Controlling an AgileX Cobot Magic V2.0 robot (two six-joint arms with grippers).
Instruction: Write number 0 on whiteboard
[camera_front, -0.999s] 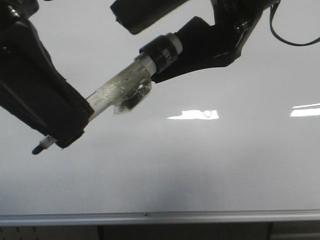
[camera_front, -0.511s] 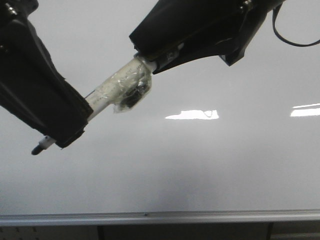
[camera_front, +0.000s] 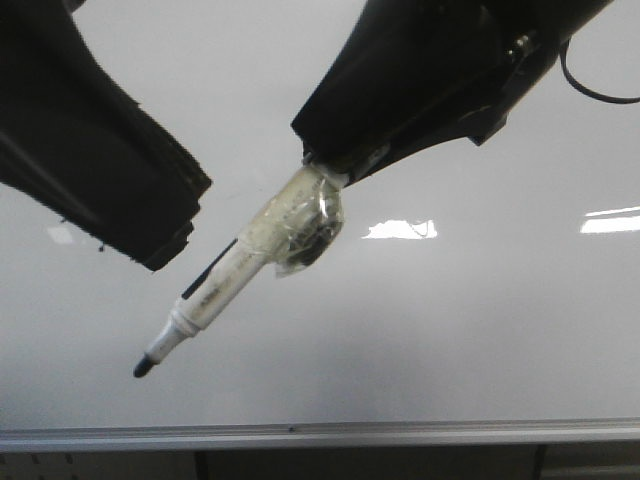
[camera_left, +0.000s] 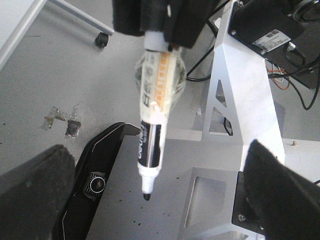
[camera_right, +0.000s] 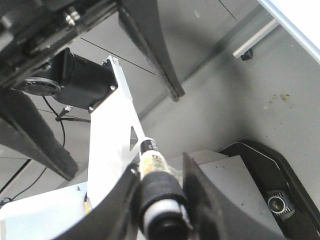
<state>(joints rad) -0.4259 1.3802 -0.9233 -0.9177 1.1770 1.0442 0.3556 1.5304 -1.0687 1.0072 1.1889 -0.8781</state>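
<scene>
The whiteboard (camera_front: 450, 330) fills the front view, glossy white-grey, with its silver edge strip (camera_front: 320, 435) along the bottom. No number 0 shows on it. My right gripper (camera_front: 345, 150) is shut on the back end of a tape-wrapped marker (camera_front: 220, 290), which slants down to the left with its bare black tip (camera_front: 143, 368) in front of the board. The right wrist view shows the right gripper (camera_right: 160, 187) clamped on the marker (camera_right: 150, 152). My left gripper (camera_front: 165, 235) is open, up and left of the marker. In the left wrist view the marker (camera_left: 150, 145) hangs between the spread fingers (camera_left: 30, 195).
Bright light reflections (camera_front: 400, 229) lie on the board. The wrist views show the robot's white frame (camera_left: 240, 95), a black camera housing (camera_left: 95, 182), cables (camera_left: 300, 85) and grey floor (camera_left: 60, 70) behind.
My left gripper has let go of the marker and drawn up and away. My right gripper has carried the marker down and to the right, and it now slants more steeply.
</scene>
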